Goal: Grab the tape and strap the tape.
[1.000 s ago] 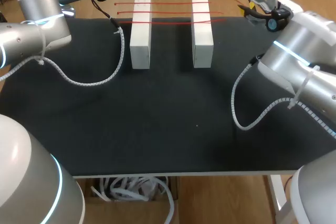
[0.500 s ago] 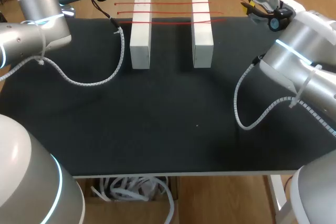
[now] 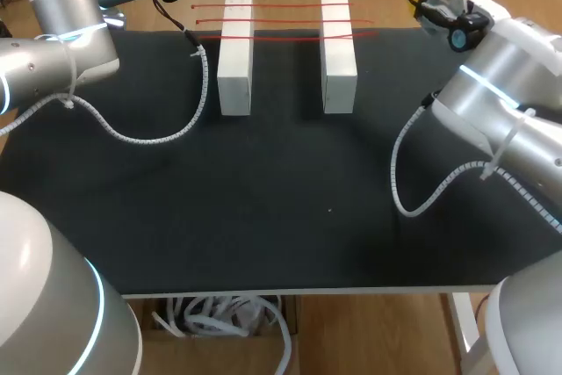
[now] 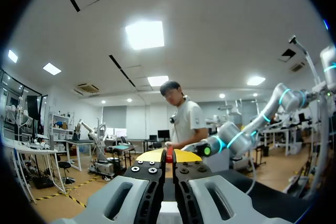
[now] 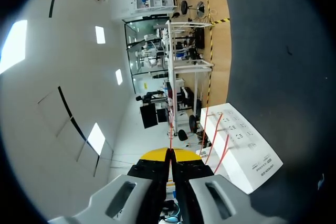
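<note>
The thin red tape [image 5: 170,132] is pinched at its ends by the fully closed left gripper [image 4: 168,156] and right gripper [image 5: 170,153], kept taut beyond the black table's [image 3: 263,199] far edge, seemingly for laying across the two white rectangular blocks [image 3: 235,54].

Robotics lab, bench test setup. What shows it: two grey robot arms, left arm [image 3: 61,50] and right arm [image 3: 509,103], flank one table [image 3: 263,217] with a black mat top. Spiral-wrapped cables [image 3: 149,136] loop off both arms onto the mat. Plain test fixture on the bench: two white blocks [image 3: 235,76] side by side with a gap between, red tape [image 3: 285,22] strung across both. Right gripper [image 5: 170,157], yellow-tipped, pinches a red strand. One block lies just ahead of and beside its fingers.
</note>
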Controlling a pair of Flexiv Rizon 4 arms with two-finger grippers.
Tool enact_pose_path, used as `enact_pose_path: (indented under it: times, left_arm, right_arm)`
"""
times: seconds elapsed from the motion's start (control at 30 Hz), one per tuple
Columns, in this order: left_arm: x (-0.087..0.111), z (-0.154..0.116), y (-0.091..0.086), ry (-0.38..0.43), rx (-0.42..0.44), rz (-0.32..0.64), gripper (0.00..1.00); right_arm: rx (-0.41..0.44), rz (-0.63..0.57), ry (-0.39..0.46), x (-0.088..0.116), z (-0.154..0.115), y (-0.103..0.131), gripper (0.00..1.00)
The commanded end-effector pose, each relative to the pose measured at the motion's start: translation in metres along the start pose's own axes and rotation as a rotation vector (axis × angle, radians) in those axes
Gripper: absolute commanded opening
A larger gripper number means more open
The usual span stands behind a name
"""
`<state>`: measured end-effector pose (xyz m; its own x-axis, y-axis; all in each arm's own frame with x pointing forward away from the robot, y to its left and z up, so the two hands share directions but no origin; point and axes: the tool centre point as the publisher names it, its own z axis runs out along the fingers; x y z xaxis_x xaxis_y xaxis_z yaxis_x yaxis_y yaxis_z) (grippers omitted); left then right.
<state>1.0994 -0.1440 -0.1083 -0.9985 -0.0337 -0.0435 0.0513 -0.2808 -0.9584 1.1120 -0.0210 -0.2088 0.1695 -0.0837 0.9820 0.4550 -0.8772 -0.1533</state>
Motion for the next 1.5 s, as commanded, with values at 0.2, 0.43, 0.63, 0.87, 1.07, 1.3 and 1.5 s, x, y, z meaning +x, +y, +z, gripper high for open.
enact_pose_path:
  times: [0.2,0.43,0.63,0.87,1.07,1.3,1.5]
  left_arm:
    - [0.002,0.0,0.0,-0.005,-0.001,0.002,0.0]
    - [0.002,0.0,0.0,-0.005,-0.001,0.002,0.0]
    - [0.002,0.0,0.0,-0.005,-0.001,0.002,0.0]
    - [0.002,0.0,0.0,-0.005,-0.001,0.002,0.0]
    - [0.002,0.0,0.0,-0.005,-0.001,0.002,0.0]
    - [0.002,0.0,0.0,-0.005,-0.001,0.002,0.0]
    - [0.002,0.0,0.0,-0.005,-0.001,0.002,0.0]
  right_arm:
    - [-0.013,-0.002,0.014,0.001,0.002,0.002,0.0]
    - [-0.036,0.004,0.026,0.001,0.004,0.004,0.1]
    - [-0.091,0.052,0.075,0.0,0.003,0.006,0.22]
    - [-0.124,0.091,0.094,-0.002,0.003,0.003,0.3]
    - [-0.196,0.172,0.098,-0.005,-0.003,0.0,0.1]
    - [-0.227,0.197,0.101,-0.003,-0.015,-0.001,0.17]
    - [-0.249,0.181,0.086,-0.007,-0.018,0.004,0.2]
